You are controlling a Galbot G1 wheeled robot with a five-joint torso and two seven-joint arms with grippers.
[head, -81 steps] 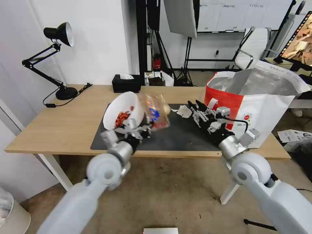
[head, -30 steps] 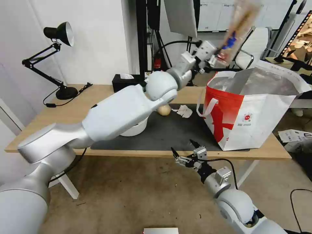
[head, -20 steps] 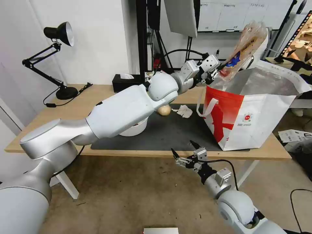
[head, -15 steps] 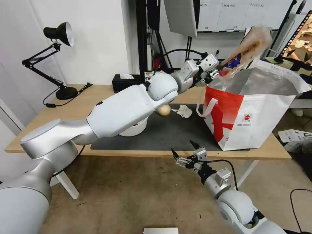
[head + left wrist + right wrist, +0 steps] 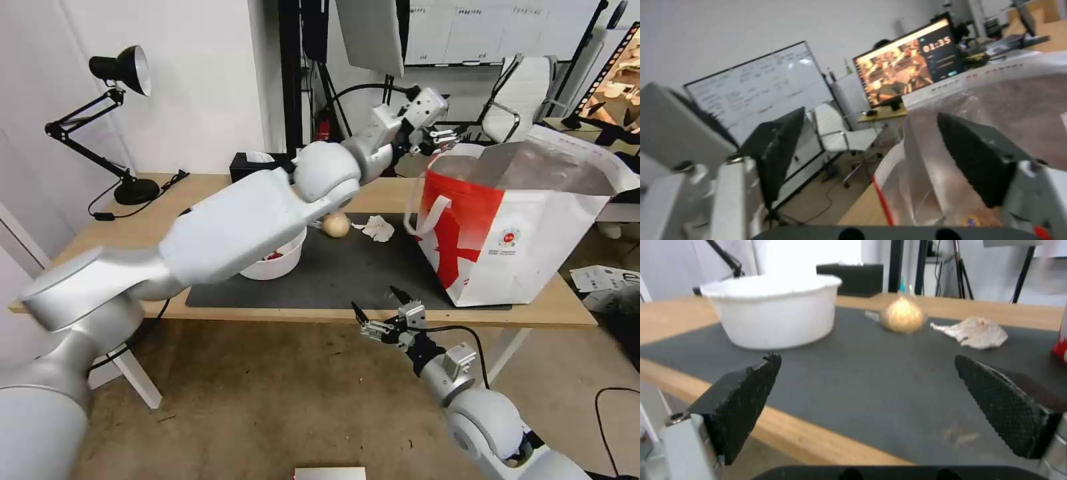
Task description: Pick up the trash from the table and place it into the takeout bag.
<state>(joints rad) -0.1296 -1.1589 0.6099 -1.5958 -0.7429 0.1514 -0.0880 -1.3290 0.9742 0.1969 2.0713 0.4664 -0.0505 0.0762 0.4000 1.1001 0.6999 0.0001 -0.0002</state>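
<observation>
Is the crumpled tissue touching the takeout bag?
Apart. In the head view, bare dark mat shows between the crumpled tissue and the takeout bag.

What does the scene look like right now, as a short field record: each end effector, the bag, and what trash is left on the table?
left end effector: open, empty, raised over the near rim of the takeout bag
right end effector: open, empty, low at the front edge of the table
takeout bag: upright, mouth open, on the robot's right end of the table
left on mat: white bowl, knotted bag, crumpled tissue
mat: dark grey
</observation>
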